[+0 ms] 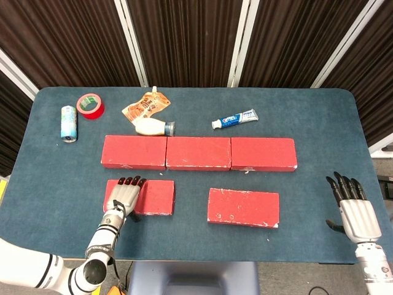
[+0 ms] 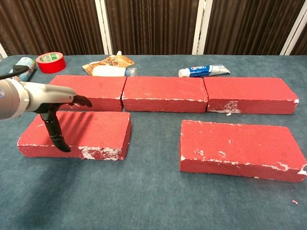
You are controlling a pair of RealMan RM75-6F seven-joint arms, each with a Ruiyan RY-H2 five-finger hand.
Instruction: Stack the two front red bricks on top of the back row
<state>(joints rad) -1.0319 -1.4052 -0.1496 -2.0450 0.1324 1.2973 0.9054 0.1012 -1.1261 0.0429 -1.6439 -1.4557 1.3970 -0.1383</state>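
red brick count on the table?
5. Three end to end in the back row: left, middle, right. Two in front: front-left brick under the left hand, front-right brick. None look hidden.

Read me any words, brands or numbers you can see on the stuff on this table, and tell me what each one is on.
"Crest": probably, on the toothpaste tube, small and soft.
Orange pouch: has printing, too blurred to read.
Blue-green can: has printing, too small to read.
White bottle, red tape roll, red bricks: no text visible.

Two front bricks (image 1: 151,196) (image 1: 243,207) lie before back row (image 1: 198,153).
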